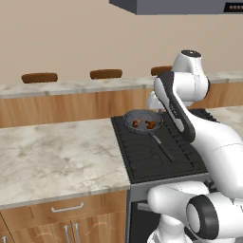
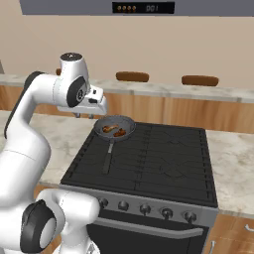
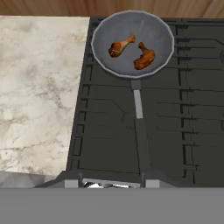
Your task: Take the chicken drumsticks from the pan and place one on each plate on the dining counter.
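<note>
The pan (image 3: 131, 26) sits on the back left burner of the stove, its long handle (image 3: 139, 118) pointing toward me. Two chicken drumsticks lie inside it, one to the left (image 3: 120, 46) and one to the right (image 3: 144, 57). In the base views the pan (image 1: 142, 118) (image 2: 115, 125) holds both drumsticks (image 1: 151, 125) (image 2: 120, 132). My gripper (image 3: 111, 183) (image 2: 84, 116) hangs above the stove's left side, short of the pan, jaws apart and empty. The dining counter (image 1: 71, 88) (image 2: 198, 92) runs behind the stove. The plates are out of view.
A black gas stove (image 1: 161, 152) (image 2: 158, 154) is set into a stone-topped counter (image 1: 57, 156) with silver-handled drawers. Brown stool seats (image 1: 39, 77) (image 2: 132, 76) stand behind the dining counter. A range hood (image 1: 175, 5) hangs overhead.
</note>
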